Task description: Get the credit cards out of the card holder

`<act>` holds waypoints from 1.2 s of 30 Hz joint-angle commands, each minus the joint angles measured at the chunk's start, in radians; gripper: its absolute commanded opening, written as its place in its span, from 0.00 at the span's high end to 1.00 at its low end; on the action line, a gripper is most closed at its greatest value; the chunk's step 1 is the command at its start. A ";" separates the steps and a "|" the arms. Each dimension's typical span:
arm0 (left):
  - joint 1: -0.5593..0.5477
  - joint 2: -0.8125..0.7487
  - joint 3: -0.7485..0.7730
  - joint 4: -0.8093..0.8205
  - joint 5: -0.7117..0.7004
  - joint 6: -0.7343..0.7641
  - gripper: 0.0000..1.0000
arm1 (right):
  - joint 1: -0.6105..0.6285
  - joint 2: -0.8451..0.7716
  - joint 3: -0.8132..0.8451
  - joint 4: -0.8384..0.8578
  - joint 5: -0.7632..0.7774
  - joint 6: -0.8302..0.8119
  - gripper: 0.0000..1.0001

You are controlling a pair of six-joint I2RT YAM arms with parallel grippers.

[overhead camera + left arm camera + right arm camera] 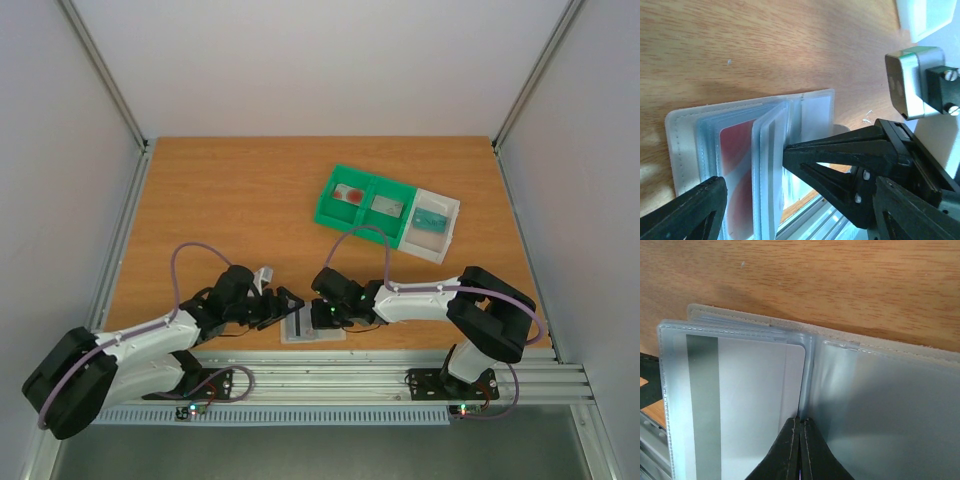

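Note:
The card holder (312, 328) lies open on the wooden table by the front edge, its clear sleeves fanned up. A dark red credit card (737, 165) sits in a left sleeve. A pale credit card with a dark stripe (750, 400) sits in another sleeve. My left gripper (289, 309) is open, its jaws straddling the raised sleeves (767, 165) without closing on them. My right gripper (800, 421) is shut, its tip pressed into the fold between two sleeves; nothing visibly sits between its fingers. The beige cover (890, 347) shows at the far rim.
A green two-compartment tray (365, 205) and a white tray (432, 222) stand together at the back right. An aluminium rail (400, 375) runs along the table's front edge right below the card holder. Both grippers are close together over it.

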 commanded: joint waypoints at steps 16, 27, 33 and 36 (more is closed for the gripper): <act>-0.003 -0.059 0.003 0.053 0.026 -0.021 0.18 | 0.009 0.028 -0.031 -0.014 0.015 0.012 0.97; -0.003 0.033 -0.020 0.169 0.051 -0.029 0.18 | 0.009 0.023 -0.036 -0.006 0.014 0.012 0.97; -0.004 0.025 -0.023 0.125 0.021 -0.017 0.20 | 0.009 0.023 -0.046 0.013 0.009 0.013 0.97; -0.004 -0.007 -0.013 0.069 0.003 -0.012 0.20 | 0.009 0.022 -0.049 0.016 0.009 0.014 0.97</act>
